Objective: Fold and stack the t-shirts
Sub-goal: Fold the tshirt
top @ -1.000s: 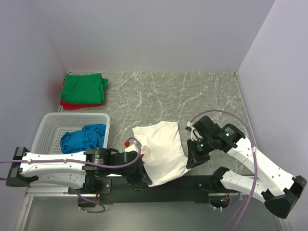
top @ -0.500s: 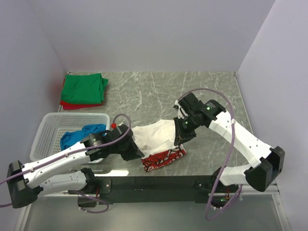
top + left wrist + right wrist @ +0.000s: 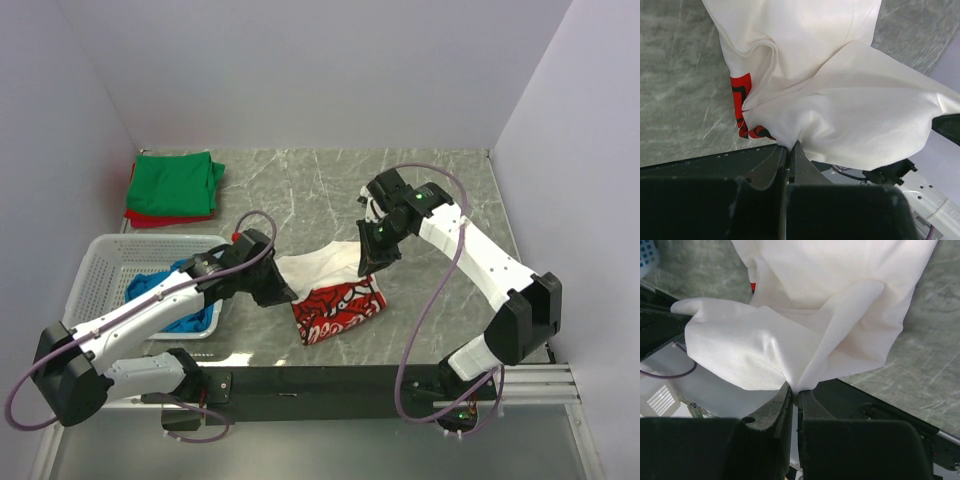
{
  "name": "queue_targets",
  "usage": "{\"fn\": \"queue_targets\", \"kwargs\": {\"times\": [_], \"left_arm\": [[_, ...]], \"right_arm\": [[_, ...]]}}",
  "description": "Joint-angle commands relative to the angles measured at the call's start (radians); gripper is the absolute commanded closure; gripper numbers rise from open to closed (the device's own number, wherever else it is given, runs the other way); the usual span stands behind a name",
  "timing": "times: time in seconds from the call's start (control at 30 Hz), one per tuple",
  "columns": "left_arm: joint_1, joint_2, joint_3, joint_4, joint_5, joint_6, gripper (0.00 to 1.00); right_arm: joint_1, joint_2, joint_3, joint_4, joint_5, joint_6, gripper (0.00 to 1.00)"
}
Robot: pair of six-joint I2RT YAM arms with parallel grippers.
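Observation:
The white t-shirt (image 3: 322,268) with red script print (image 3: 338,307) hangs between my two grippers over the middle of the table, its printed lower part resting on the marble. My left gripper (image 3: 283,292) is shut on its left edge; the cloth (image 3: 840,115) bunches at the jaws (image 3: 789,146). My right gripper (image 3: 368,262) is shut on its right edge, cloth (image 3: 805,330) pinched at the jaws (image 3: 795,390). A folded green shirt (image 3: 175,183) lies on a red one (image 3: 150,219) at the far left. A bright blue shirt (image 3: 160,285) lies crumpled in the basket.
A white lattice basket (image 3: 105,262) stands at the left, near my left arm. Grey walls close the table at the left, back and right. A black rail (image 3: 330,382) runs along the near edge.
Both grippers have moved away from the near edge toward the table's middle, drawing the white shirt with them; its red print now shows at the bottom.

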Motion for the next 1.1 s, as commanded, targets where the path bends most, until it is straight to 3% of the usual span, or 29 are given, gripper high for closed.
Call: {"fn": "queue_targets", "kwargs": {"times": [0.0, 0.33, 0.53, 0.8, 0.97, 1.07], "left_arm": [[0.03, 0.021, 0.068, 0.04, 0.013, 0.064, 1.0], [0.157, 0.087, 0.119, 0.082, 0.068, 0.153, 0.99], [0.163, 0.11, 0.178, 0.062, 0.097, 0.205, 1.0], [0.146, 0.021, 0.107, -0.041, 0.254, 0.282, 1.0], [0.07, -0.079, 0.053, -0.143, 0.274, 0.28, 1.0], [0.022, -0.137, 0.034, -0.199, 0.298, 0.251, 0.99]], "right_arm": [[-0.03, 0.027, 0.082, 0.037, 0.005, -0.048, 1.0], [-0.057, 0.128, 0.179, 0.037, -0.012, -0.081, 1.0], [-0.067, 0.147, 0.266, -0.01, -0.021, -0.094, 1.0], [0.007, -0.063, 0.013, -0.067, -0.07, -0.085, 1.0], [0.083, -0.266, -0.195, -0.118, -0.112, -0.005, 1.0], [0.119, -0.347, -0.236, -0.177, -0.132, 0.029, 1.0]]}}
